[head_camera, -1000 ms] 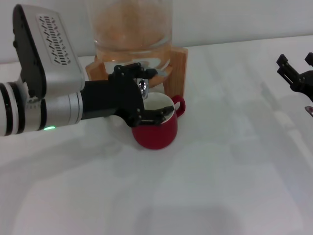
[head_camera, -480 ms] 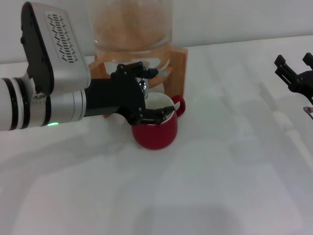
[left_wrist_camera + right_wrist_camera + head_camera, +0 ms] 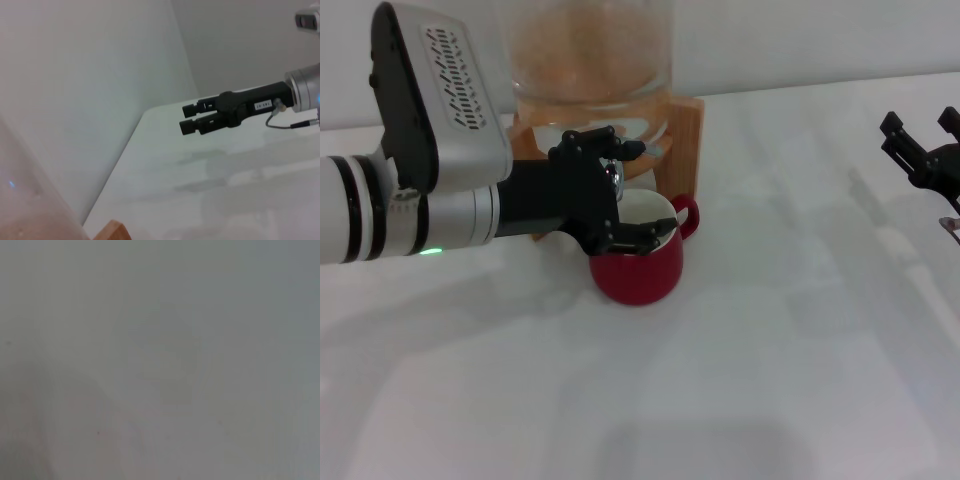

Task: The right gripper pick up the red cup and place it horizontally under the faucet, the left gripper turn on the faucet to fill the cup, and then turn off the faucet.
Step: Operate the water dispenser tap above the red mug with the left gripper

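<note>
The red cup [image 3: 642, 270] stands upright on the white table, its cream inside showing and its handle [image 3: 688, 214] pointing right. Directly above its rim is the chrome faucet [image 3: 613, 178]. My left gripper [image 3: 628, 190] reaches in from the left and is open, with one finger above the faucet and the other over the cup's rim. My right gripper [image 3: 923, 135] hovers open at the far right edge, well away from the cup. The left wrist view shows the right gripper [image 3: 182, 118] with nothing in it. The right wrist view shows only bare white surface.
The glass dispenser [image 3: 590, 50] sits in a wooden stand [image 3: 685, 130] at the back, against a white wall. The left arm's grilled housing [image 3: 440, 90] fills the upper left. White table [image 3: 770, 350] stretches in front of the cup and to its right.
My left arm's housing has shifted slightly right and up. Its fingers stay around the faucet. The cup and the right gripper have not moved.
</note>
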{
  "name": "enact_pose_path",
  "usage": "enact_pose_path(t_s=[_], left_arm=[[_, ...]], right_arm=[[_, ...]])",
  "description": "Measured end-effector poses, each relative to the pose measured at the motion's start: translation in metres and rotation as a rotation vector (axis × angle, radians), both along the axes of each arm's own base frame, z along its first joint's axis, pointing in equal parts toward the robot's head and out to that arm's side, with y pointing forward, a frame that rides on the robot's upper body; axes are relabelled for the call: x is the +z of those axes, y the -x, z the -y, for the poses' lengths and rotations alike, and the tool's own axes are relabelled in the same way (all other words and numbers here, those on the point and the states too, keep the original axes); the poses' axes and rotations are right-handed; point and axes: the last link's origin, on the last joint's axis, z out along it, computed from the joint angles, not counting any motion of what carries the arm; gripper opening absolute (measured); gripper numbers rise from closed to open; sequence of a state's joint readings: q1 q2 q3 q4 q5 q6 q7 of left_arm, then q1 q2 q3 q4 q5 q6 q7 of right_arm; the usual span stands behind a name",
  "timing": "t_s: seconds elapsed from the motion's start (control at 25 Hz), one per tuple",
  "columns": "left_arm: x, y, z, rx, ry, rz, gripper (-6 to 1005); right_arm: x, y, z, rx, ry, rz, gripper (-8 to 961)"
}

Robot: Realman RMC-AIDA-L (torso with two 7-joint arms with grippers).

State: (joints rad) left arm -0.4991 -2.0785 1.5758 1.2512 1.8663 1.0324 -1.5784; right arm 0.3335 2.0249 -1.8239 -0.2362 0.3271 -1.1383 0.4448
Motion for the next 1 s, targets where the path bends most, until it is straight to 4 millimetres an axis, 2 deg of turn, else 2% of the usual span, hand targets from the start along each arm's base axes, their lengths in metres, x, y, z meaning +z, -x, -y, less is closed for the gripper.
enact_pose_path(t_s=[1.0], left_arm=[[-0.0040, -0.0099, -0.0056, -0.030, 0.010, -0.017, 875]], right_arm=[[0.0001, 0.0007, 0.0010, 0.008, -0.002, 0.003, 845]])
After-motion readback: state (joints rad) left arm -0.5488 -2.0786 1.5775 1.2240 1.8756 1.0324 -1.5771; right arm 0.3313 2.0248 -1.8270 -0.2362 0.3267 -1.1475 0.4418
